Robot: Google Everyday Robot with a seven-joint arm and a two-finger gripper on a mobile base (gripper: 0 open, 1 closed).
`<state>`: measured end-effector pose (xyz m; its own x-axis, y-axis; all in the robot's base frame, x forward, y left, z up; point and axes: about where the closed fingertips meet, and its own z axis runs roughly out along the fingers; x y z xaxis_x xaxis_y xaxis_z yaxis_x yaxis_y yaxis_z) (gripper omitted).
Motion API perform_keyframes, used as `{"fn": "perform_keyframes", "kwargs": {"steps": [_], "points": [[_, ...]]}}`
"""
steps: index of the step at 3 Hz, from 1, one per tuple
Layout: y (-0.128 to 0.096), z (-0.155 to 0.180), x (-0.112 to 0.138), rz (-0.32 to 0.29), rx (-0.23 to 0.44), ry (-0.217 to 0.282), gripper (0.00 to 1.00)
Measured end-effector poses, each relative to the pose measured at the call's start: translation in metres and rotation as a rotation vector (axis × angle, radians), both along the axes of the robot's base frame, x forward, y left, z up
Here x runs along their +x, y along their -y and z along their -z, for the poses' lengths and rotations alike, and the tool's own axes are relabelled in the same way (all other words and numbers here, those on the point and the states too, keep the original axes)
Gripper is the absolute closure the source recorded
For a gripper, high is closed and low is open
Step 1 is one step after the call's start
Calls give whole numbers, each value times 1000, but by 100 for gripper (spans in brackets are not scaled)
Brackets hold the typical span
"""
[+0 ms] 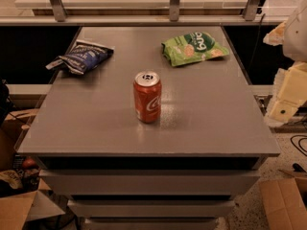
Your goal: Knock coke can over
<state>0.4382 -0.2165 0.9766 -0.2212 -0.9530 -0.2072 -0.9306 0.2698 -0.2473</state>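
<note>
The coke can (147, 97) stands upright near the middle of the grey table (96, 128), red-orange with white script and a silver top with a pull tab. My gripper (287, 96) shows as pale cream parts at the right edge of the view, beyond the table's right edge and well apart from the can. It touches nothing on the table.
A dark blue chip bag (80, 56) lies at the back left of the table. A green chip bag (193, 47) lies at the back right. Cardboard boxes sit on the floor at the lower left (17, 207) and lower right (285, 202). A rail with metal posts (175, 1) runs behind the table.
</note>
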Motion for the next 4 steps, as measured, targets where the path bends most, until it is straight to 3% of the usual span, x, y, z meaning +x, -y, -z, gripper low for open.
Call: {"fn": "perform_keyframes", "kwargs": {"steps": [2,3,4], "points": [[-3,-2,1,-10,34,13,0],[-31,9,11,-86,122,14,0],[-74,27,21,-188,240,5,0]]}}
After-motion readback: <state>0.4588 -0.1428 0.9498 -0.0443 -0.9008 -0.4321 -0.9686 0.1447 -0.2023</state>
